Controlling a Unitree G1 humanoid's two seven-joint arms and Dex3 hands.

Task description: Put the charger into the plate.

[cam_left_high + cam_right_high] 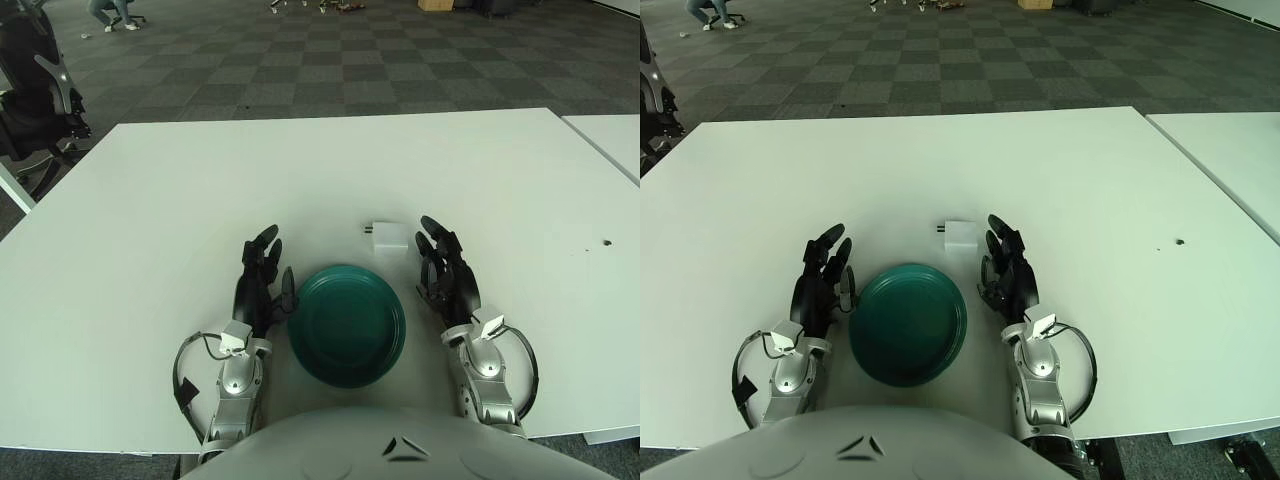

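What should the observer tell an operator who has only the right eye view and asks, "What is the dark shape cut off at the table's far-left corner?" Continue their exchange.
Observer: The left eye view shows it is a black office chair with a grey armrest, standing on the carpet off that corner.
Operator: Is there anything else beside it that I'm missing?
Observer: Yes, a slanted white bar shows just below the chair at the picture's left edge. I cannot tell what it belongs to.
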